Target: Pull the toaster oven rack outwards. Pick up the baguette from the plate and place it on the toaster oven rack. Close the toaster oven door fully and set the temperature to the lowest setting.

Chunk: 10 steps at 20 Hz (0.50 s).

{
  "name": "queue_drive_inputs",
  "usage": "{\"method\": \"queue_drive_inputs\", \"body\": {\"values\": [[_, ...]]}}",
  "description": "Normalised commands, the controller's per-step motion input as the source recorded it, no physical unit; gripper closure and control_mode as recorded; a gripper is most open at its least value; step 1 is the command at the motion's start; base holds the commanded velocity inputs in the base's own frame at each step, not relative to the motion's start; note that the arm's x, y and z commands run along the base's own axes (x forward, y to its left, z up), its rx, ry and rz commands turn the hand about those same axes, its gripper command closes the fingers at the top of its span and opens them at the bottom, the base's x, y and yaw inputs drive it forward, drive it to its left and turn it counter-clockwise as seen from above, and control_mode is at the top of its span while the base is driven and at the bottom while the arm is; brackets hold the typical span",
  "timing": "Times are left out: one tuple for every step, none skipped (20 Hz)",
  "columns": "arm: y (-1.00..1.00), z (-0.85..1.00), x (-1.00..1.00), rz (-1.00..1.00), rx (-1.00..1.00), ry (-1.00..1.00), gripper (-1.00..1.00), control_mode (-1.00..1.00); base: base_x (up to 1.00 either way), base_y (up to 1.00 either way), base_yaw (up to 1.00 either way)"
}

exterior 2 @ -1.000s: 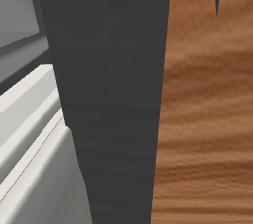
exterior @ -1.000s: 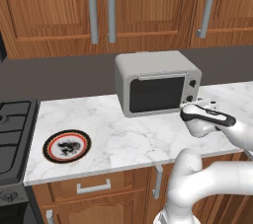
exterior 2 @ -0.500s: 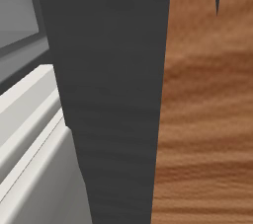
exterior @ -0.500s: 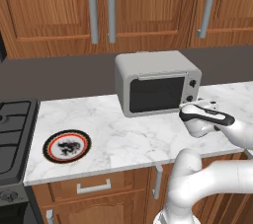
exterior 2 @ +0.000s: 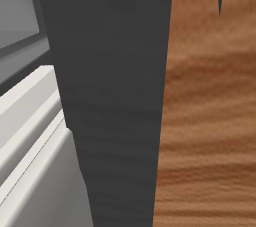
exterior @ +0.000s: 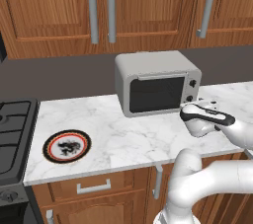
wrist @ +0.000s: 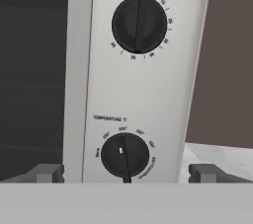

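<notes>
Close in front of the hand camera, the end effector (wrist: 126, 173) stands with its two dark tips spread wide, holding nothing, one tip to each side of the temperature knob (wrist: 123, 155). That knob is the lower of two on the right front panel of the toaster oven (exterior: 157, 82); the timer knob (wrist: 139, 24) sits above it. From the left base camera the end effector (exterior: 190, 110) hovers just in front of this panel, near the tabletop's (exterior: 128, 136) right part.

The step in hand looks like the last one: setting the temperature to its lowest. The toaster oven door (exterior: 156, 93) appears shut, its dark glass flush with the front, so I judge the earlier steps done, though the baguette and rack cannot be made out through the window. The next move calls for advancing until the tips bracket the knob, pinching it squarely, then rotating the wrist toward the low end of the printed scale; the markings start from Warm at the left, so lowest is counter-clockwise.

Further left on the tabletop lies the plate (exterior: 66, 145), bare of bread, well apart from the oven.

Counted: one oven, one door, two knobs, one plate.
</notes>
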Motion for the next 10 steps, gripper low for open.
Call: {"method": "queue_drive_inputs", "body": {"values": [[0.0,0.0,0.05,0.0,0.0,0.0,-1.0,-1.0,0.0,0.0,0.0],[0.0,0.0,0.09,0.0,0.0,0.0,-1.0,-1.0,0.0,0.0,0.0],[0.0,0.0,0.13,0.0,0.0,0.0,-1.0,-1.0,0.0,0.0,0.0],[0.0,0.0,0.16,0.0,0.0,0.0,-1.0,-1.0,0.0,0.0,0.0],[0.0,0.0,0.16,0.0,0.0,0.0,-1.0,-1.0,0.0,0.0,0.0],[0.0,0.0,0.14,0.0,0.0,0.0,-1.0,-1.0,0.0,0.0,0.0],[0.0,0.0,0.14,0.0,0.0,0.0,-1.0,-1.0,0.0,0.0,0.0],[0.0,0.0,0.12,0.0,0.0,0.0,-1.0,-1.0,0.0,0.0,0.0],[0.0,0.0,0.09,0.0,0.0,0.0,-1.0,-1.0,0.0,0.0,0.0],[0.0,0.0,0.08,0.0,0.0,0.0,-1.0,-1.0,0.0,0.0,0.0]]}}
